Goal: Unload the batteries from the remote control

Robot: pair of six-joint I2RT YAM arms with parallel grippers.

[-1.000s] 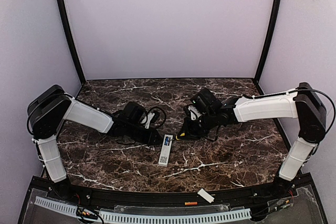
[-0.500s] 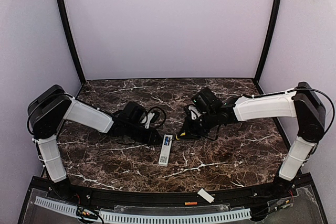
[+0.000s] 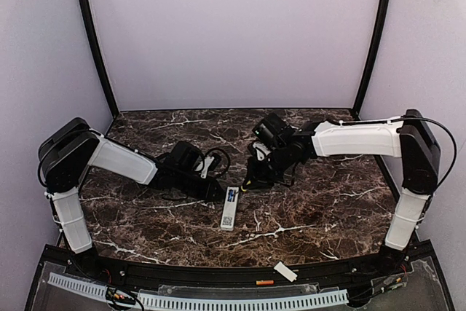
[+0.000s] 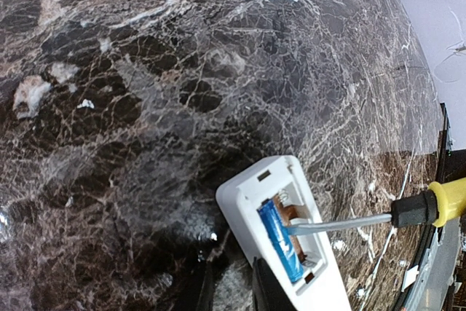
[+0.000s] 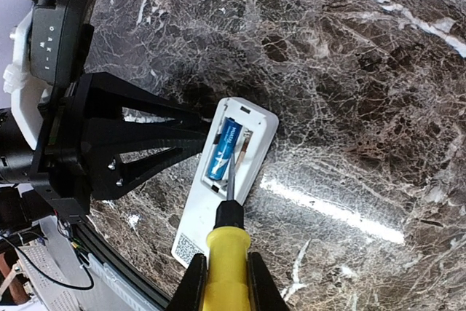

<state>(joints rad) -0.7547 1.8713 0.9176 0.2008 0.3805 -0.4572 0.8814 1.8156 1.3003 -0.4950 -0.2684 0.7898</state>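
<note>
Cannot follow the remote control [image 4: 247, 205] past the left wrist view's bottom edge, nor the screwdriver [image 4: 408, 211] past its right edge. Too small to name the orange speck [image 3: 264, 282] low in the overhead view, perhaps a battery.

A dark brown marble tabletop [image 3: 320, 209] veined in white sits between lavender walls [image 3: 233, 34]. Near its centre a yellow-handled screwdriver [image 5: 227, 249] slants its thin steel shaft toward seven o'clock. A short white plastic cover plate [image 3: 285, 273] lies at five o'clock on the black front ledge [image 3: 182, 276].
</note>
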